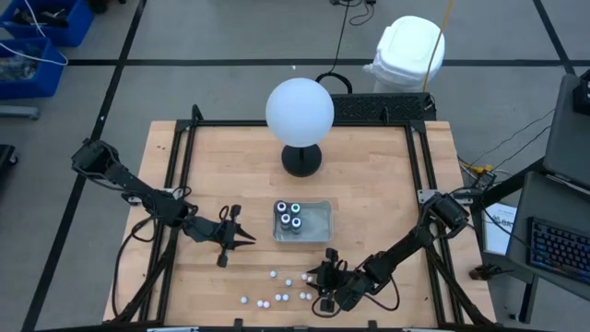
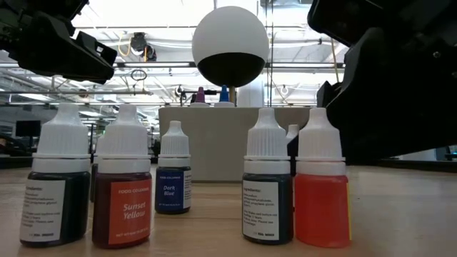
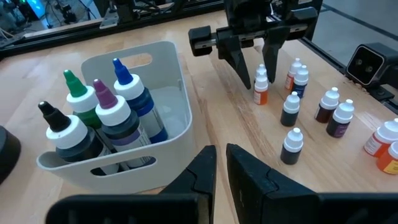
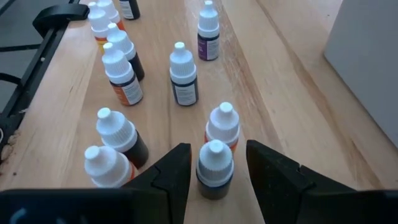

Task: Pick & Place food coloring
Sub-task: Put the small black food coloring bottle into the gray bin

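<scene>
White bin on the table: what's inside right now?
The white bin holds four larger bottles with green, purple, blue and black tips, standing upright at one end. The rest looks bare, though its floor behind the bottles is hidden.

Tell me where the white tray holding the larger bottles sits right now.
In the high view the white tray sits mid-table, just in front of the globe lamp, with the left gripper to its left.
</scene>
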